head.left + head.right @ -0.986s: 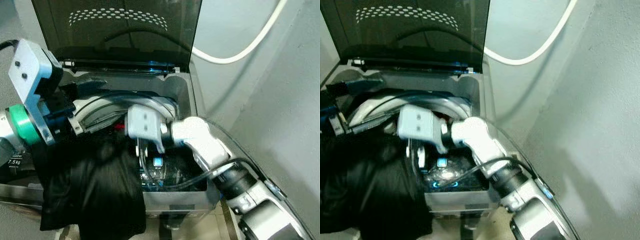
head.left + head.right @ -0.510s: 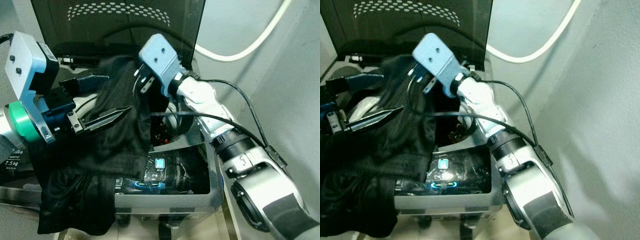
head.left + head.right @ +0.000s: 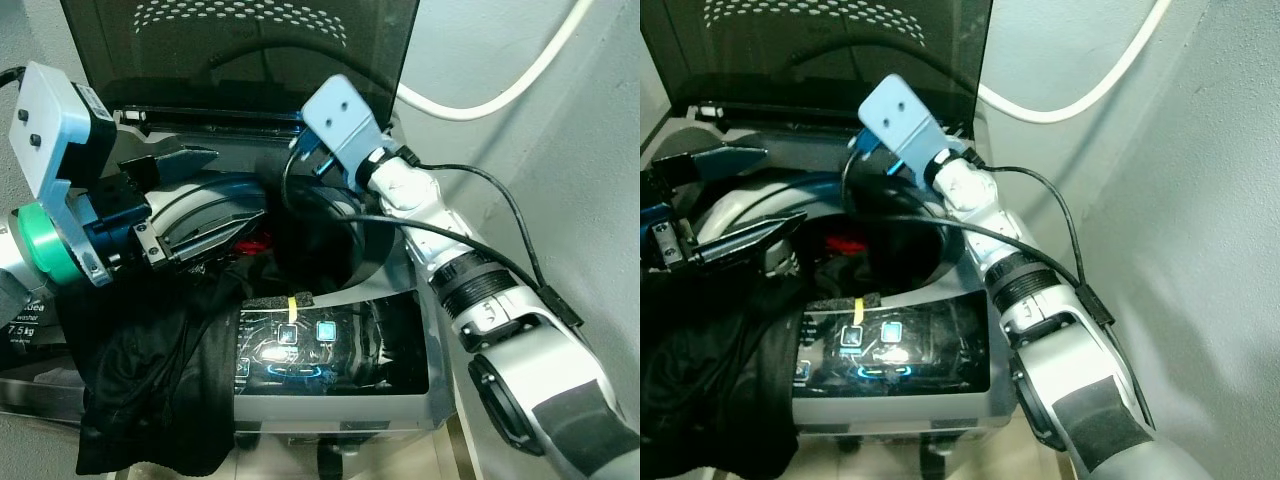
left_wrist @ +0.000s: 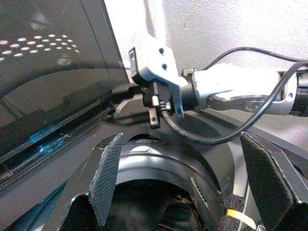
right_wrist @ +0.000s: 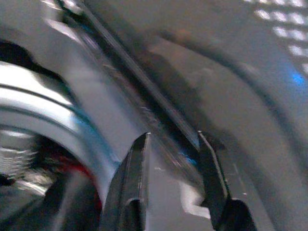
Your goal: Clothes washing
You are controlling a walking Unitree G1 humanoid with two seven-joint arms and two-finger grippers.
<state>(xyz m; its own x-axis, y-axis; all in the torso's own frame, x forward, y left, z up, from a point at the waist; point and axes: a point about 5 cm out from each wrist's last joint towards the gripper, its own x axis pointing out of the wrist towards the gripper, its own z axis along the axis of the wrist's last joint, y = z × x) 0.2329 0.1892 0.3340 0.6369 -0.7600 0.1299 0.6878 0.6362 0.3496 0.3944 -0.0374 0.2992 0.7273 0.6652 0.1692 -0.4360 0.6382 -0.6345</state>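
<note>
Above the rear rim of the drum opening, right hand (image 3: 312, 165) raised, fingers (image 5: 134, 183) narrowly parted and empty, probably to stay clear of the load. Left hand (image 3: 205, 195) spread wide over the drum's left edge, gripping nothing. Black crumpled garment (image 3: 170, 370) draped over the front left corner of the grey top-loading washing machine (image 3: 400, 400), mostly outside the drum. Dark tinted lid (image 3: 240, 50) upright, keeping access open.

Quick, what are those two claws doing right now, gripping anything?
Left gripper: open, holding nothing, over the washing machine drum.
Right gripper: open, holding nothing, up by the lid.
</note>
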